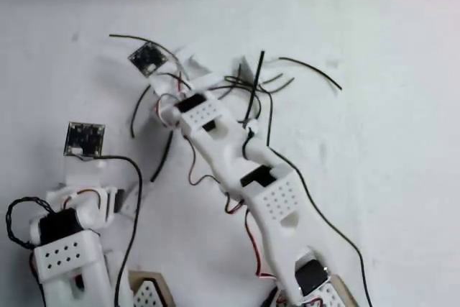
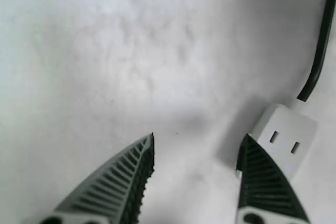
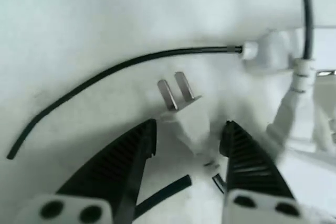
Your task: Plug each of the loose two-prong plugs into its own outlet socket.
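The right gripper (image 3: 190,125) has its fingers spread apart, one on each side of a white two-prong plug (image 3: 190,121). The plug lies on the white table (image 3: 105,14) with its two flat metal prongs (image 3: 176,92) pointing away from the gripper. One finger is very near the plug body, the other stands apart from it; I cannot tell if either one touches. The back end of the plug is hidden between the fingers. Beyond the prongs a black cable (image 3: 131,64) runs into a white connector (image 3: 262,56), which is blurred and partly cut off at the edge.

The left gripper (image 2: 198,145) is also spread wide, over bare table. A white outlet socket (image 2: 286,137) with two slots lies just beside one finger (image 2: 262,182), which covers its near corner. Its dark cable (image 2: 320,40) leaves the picture.

In the high view the right arm (image 1: 273,199) lies over a tangle of black cables (image 1: 251,91), so where they meet is covered. The marks on a small circuit board (image 1: 147,59) are too small to read.
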